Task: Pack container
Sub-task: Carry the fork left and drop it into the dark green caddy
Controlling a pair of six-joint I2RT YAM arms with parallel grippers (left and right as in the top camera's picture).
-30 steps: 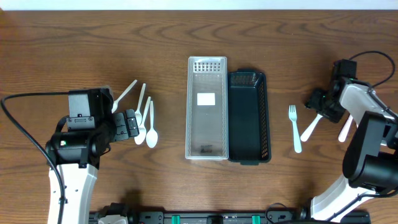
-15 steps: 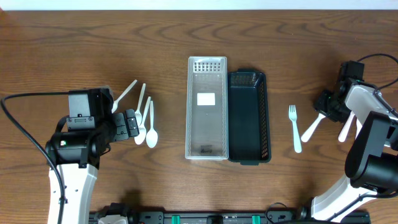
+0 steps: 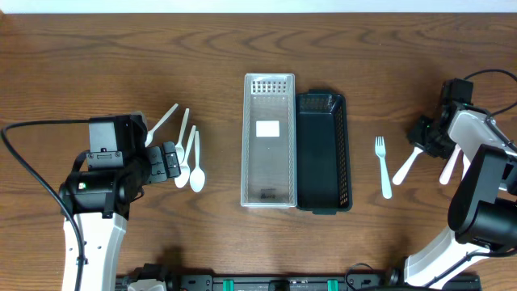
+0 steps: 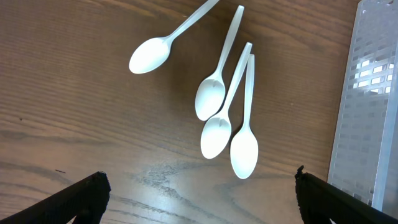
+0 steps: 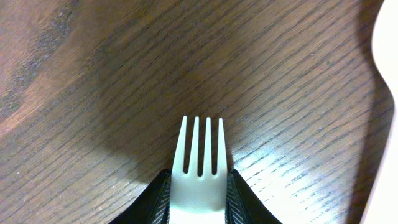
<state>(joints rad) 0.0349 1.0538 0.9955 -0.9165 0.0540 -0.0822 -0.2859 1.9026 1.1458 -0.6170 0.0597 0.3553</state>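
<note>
Several white plastic spoons (image 3: 187,158) lie left of the trays; the left wrist view shows them (image 4: 216,135) fanned on the wood ahead of my left gripper (image 4: 199,183), which is open and empty just short of them (image 3: 171,162). My right gripper (image 3: 423,137) is at the far right, shut on a white fork (image 5: 200,143) whose tines stick out past the fingertips (image 5: 199,180). That fork (image 3: 402,168) slants down-left, low over the table. A second white fork (image 3: 382,168) lies between it and the black basket (image 3: 346,153). A clear tray (image 3: 247,145) stands at centre.
Another white utensil (image 3: 448,166) lies just right of my right gripper and shows at the right edge of the right wrist view (image 5: 382,93). The clear tray and black basket stand side by side, touching. A white label lies in the clear tray.
My right gripper has shifted a little to the right with the fork in it. The left arm and the spoons have not moved.
</note>
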